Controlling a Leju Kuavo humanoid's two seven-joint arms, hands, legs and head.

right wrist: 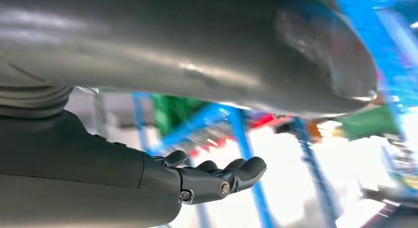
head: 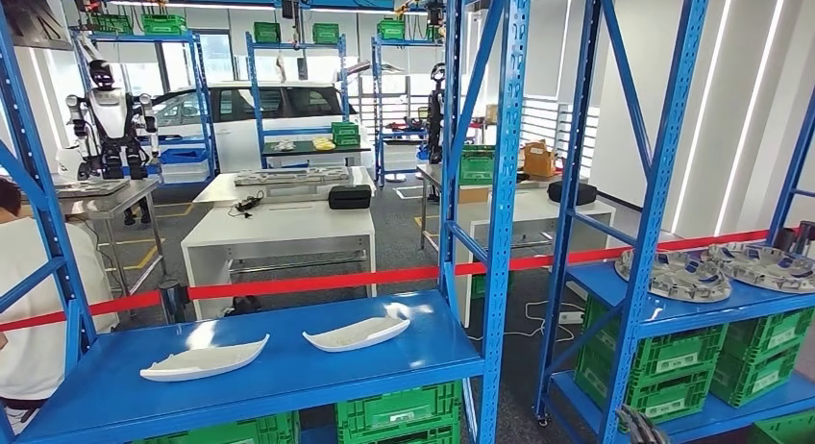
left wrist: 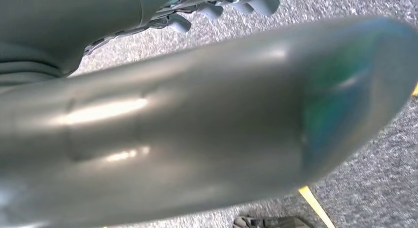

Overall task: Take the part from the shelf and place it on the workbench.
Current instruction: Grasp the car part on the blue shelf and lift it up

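Parts: two white curved shells, blue shelf | right hand empty, fingers apart

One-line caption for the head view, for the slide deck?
Two white parts lie side by side on the blue shelf, untouched.

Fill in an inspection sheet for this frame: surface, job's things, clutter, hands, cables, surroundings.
Surface: blue shelf, lit and glossy.
Job's things: two white parts lie apart on it, left part and right part.
Clutter: green crates below; grey round parts on the neighbouring rack.
Hands: left hand and right hand hold nothing, fingers apart.
Cables: black cable on the white workbench.
Surroundings: red barrier tape, white car, another robot, a person at left.
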